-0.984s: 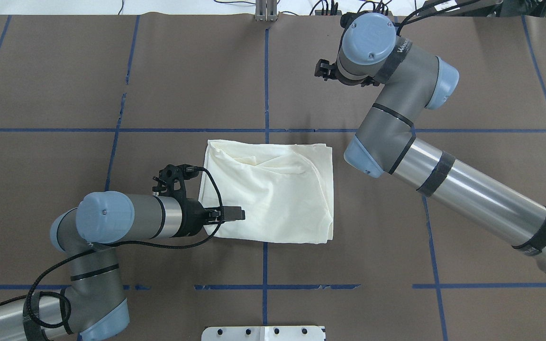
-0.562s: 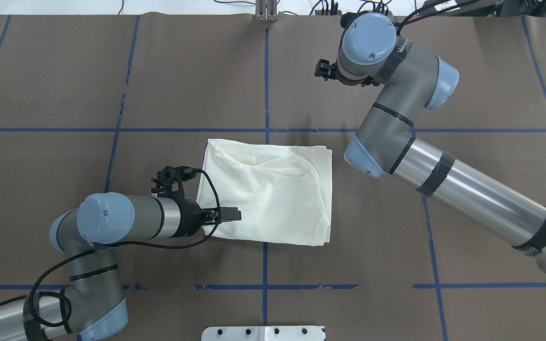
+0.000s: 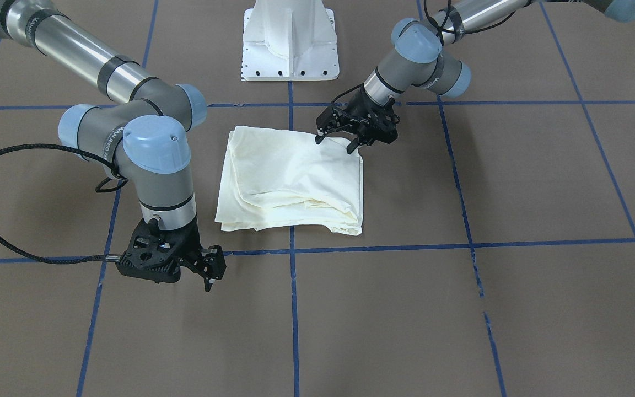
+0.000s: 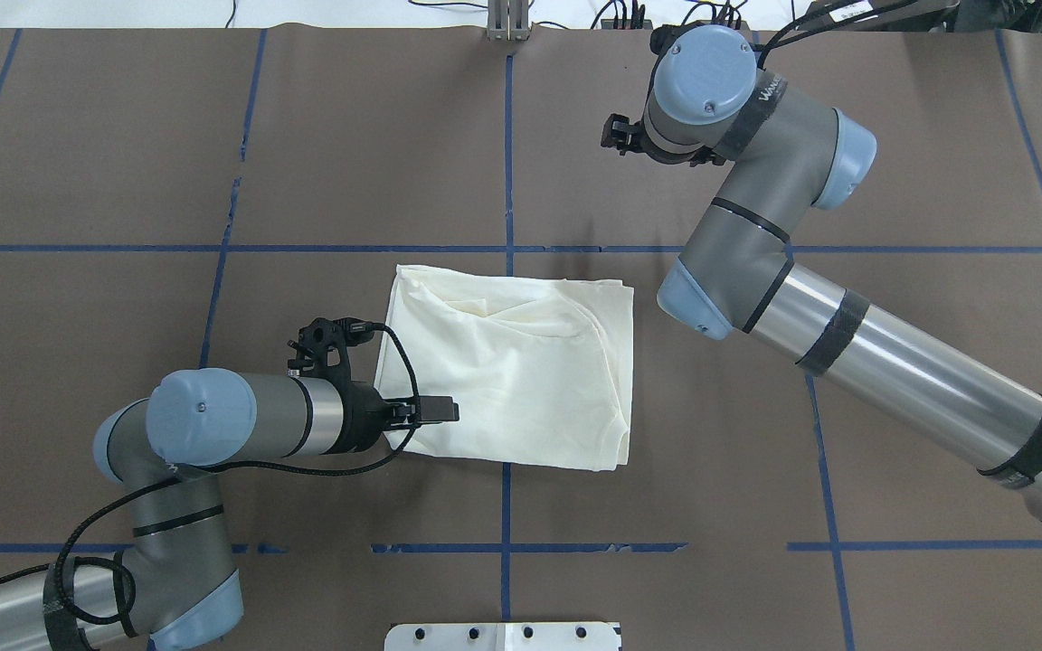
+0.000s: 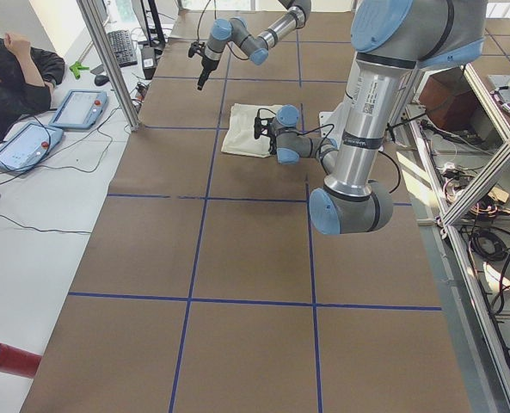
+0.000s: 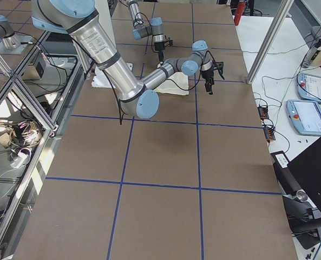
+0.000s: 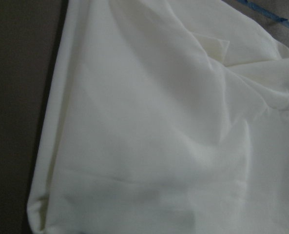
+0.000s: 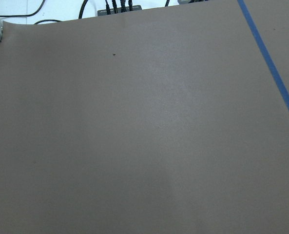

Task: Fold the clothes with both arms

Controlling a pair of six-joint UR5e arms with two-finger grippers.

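Shirt (image 4: 512, 371) is folded to a rough rectangle, plain cream side up, mid-table (image 4: 349, 163), lying across a blue tape line (image 4: 508, 163). Left pincer (image 4: 444, 411) sits low over the shirt's corner nearest the robot's left; it's open, not gripping. Right pincer (image 3: 208, 278) hangs over bare table, well apart from the cloth; it's open, empty. Right arm (image 4: 901, 362) has a black band (image 4: 761, 98) with white lettering, too small to read.

4 fixed wide views, 2 wrist close-ups
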